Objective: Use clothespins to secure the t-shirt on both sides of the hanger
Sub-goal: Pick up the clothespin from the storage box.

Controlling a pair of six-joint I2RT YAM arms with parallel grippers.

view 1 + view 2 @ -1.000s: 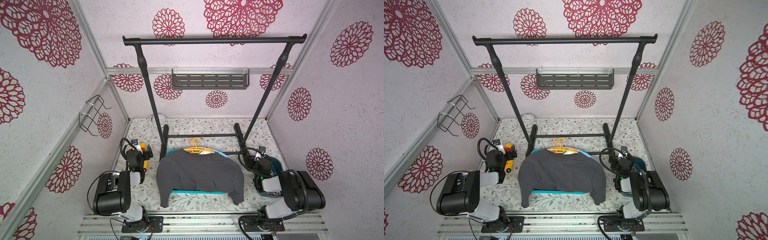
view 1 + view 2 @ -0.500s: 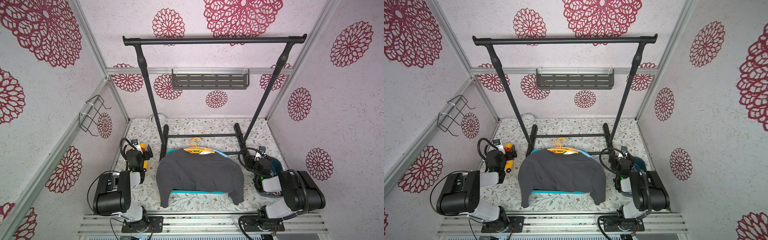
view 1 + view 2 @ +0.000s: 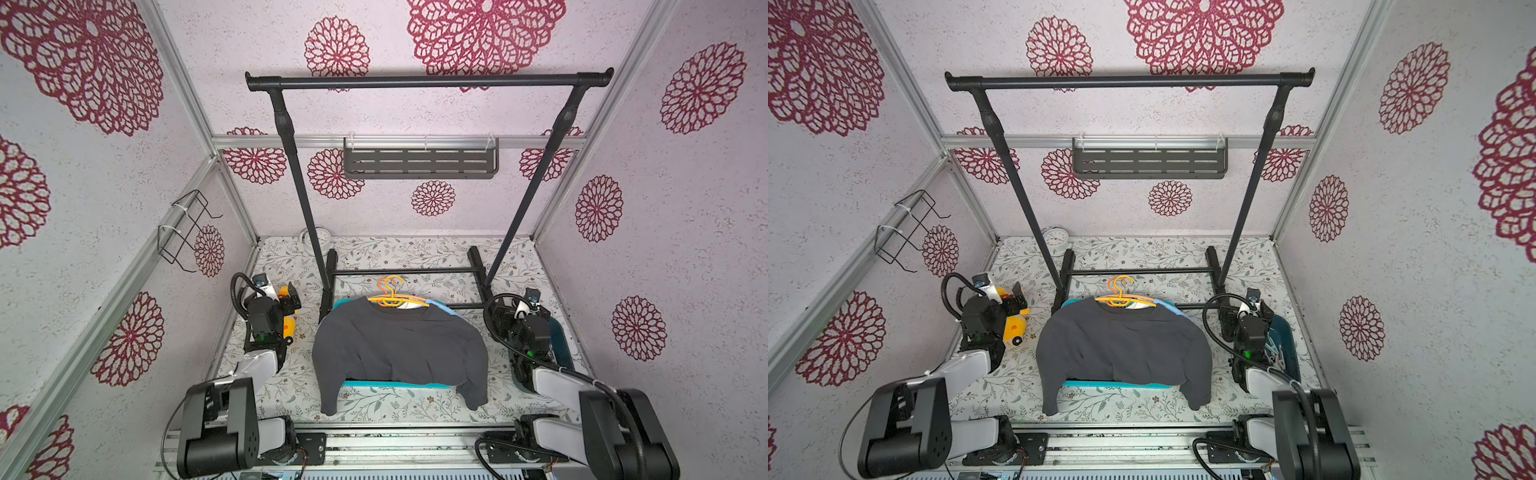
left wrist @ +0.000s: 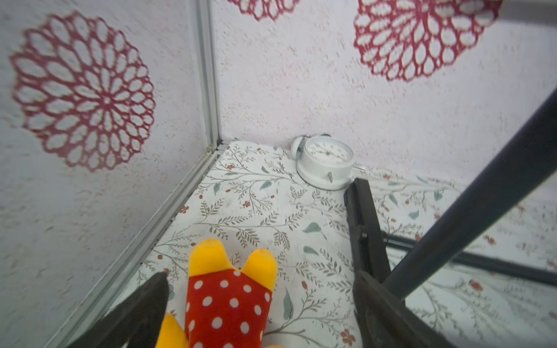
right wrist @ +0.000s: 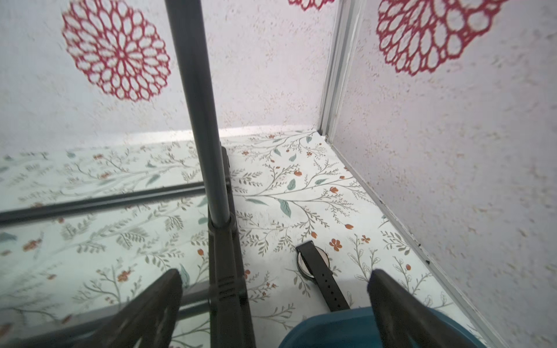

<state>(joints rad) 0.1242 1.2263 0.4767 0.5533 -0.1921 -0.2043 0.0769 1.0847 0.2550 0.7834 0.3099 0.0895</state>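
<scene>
Fig.: pre-grasp stage, no pin taken yet. Shirt [image 3: 399, 349] is lying draped on hanger [image 3: 390, 291], hook pointing to 12 o'clock. Pins [image 3: 1276, 354] are sitting in bin [image 3: 1291, 332] at shirt's 3 o'clock, under R arm. R gripper [image 5: 275, 275] is hovering empty, jaws apart, at bin's 12 o'clock rim. L gripper [image 4: 259, 286] is waiting at 9 o'clock, jaws apart over toy [image 4: 229, 304]. Next, prob.: R is needing to dip into bin and pinch one pin by its tail.
</scene>
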